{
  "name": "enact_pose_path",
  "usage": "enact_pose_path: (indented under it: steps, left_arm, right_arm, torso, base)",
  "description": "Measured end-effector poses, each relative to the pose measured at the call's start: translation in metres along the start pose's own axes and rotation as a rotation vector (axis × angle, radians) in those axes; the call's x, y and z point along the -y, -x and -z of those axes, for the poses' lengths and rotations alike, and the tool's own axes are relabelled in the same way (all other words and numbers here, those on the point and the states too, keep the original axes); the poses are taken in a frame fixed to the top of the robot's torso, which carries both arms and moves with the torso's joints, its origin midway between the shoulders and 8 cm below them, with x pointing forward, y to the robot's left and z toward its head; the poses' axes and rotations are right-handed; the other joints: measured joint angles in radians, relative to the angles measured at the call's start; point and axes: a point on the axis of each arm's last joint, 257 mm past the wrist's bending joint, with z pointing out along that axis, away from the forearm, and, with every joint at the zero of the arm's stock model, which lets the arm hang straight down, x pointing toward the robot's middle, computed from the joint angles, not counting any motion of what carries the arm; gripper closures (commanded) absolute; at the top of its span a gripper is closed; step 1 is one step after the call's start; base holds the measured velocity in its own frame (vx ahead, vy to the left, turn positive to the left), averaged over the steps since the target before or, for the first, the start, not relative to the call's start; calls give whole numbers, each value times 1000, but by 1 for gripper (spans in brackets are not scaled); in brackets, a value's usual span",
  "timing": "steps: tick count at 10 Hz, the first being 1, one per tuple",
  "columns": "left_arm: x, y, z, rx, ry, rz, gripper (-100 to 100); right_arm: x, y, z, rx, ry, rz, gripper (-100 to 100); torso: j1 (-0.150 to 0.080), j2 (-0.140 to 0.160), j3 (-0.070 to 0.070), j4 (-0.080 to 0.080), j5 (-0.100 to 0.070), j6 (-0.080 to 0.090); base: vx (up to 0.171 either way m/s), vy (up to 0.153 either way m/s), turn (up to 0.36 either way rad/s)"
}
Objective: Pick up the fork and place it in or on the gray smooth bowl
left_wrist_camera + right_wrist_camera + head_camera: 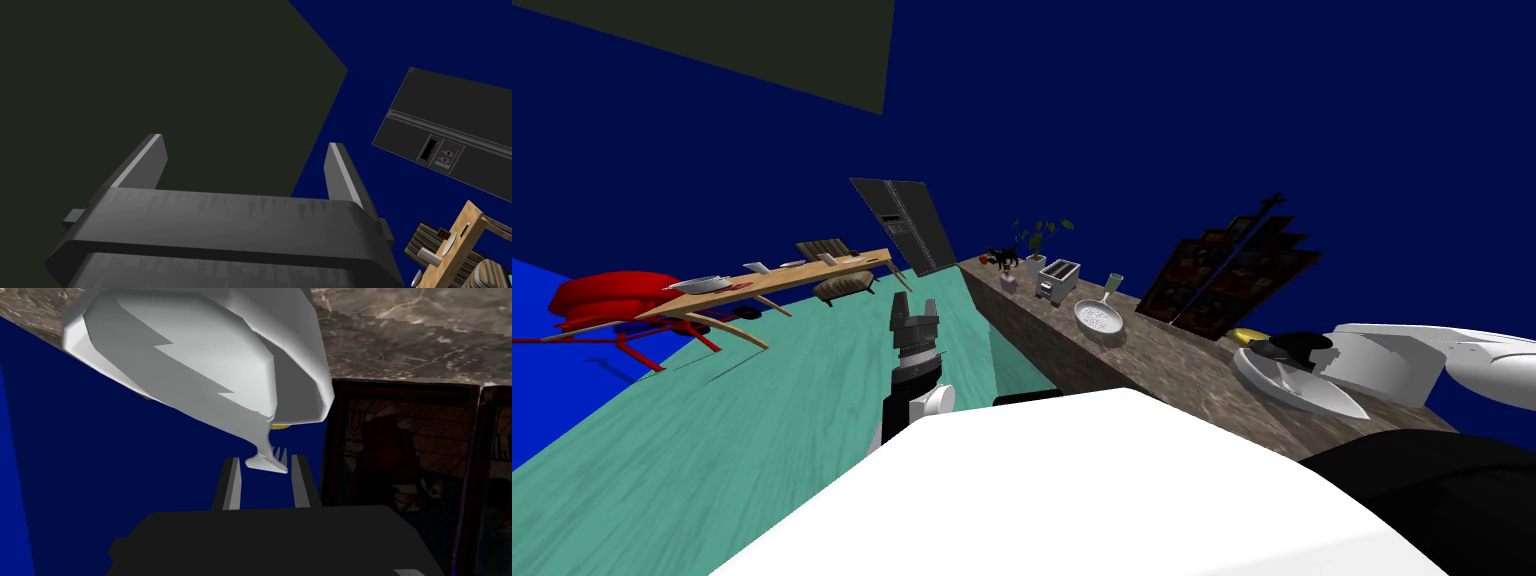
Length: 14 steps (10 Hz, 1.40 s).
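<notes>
Near end of the tabletop, fork (270, 462): pinched in the right gripper (265, 459), tines poking out past the fingertips, right up against the bowl. Can't tell if it's actually touching.
Right gripper: fingers drawn in tight on the fork, one each side.
Bowl (200, 363): pale grey, smooth, sitting by the wall-side edge of the tabletop (1152, 360), just beside the picture frames (400, 453), with something yellow (1250, 336) tucked behind it.
Step, my guess: fork's picked up, so it's the drop-off.
How I'd do it: get the tines over the rim and above the hollow first, then part the fingers slowly. Letting go while it's over the rim probably sends it sliding off onto the tabletop.
Left gripper (246, 142): fingers wide apart, nothing in them, up over the floor off the tabletop's front edge.
Further along: pan (1099, 320) and toaster (1059, 280), well apart from the bowl.
</notes>
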Motion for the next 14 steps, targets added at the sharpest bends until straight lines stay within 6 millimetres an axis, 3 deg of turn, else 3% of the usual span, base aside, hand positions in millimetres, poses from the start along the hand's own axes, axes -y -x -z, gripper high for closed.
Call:
enact_pose_path:
  steps: [2,3,7,8,9,14]
  left_arm:
    - [0,0,0,0,0,0,0]
    - [0,0,0,0,0,0,0]
    - [0,0,0,0,0,0,0]
    - [0,0,0,0,0,0,0]
    - [0,0,0,0,0,0,0]
    - [0,0,0,0,0,0,0]
  right_arm:
    - [4,2,0,-9,-10,-22,100]
    - [5,2,1,-9,-11,-24,-100]
    - [5,2,1,-9,-11,-24,-100]
    - [5,2,1,-9,-11,-24,0]
    - [5,2,1,-9,-12,-24,-100]
    - [31,12,6,8,-46,-11,-100]
  torso:
    - [0,-1,-1,0,0,0]
    - [4,-3,-2,-1,0,-1]
    - [9,-5,-3,-1,2,-1]
    - [9,-6,-3,-1,2,-1]
    - [9,-6,-3,-1,2,-1]
    - [10,-4,-2,-1,2,-2]
  base:
    - [-32,-99,13]
    - [-4,-13,-2]
    - [-1,-1,0]
    - [0,0,0]
    - [-53,-5,191]
    - [-39,-7,84]
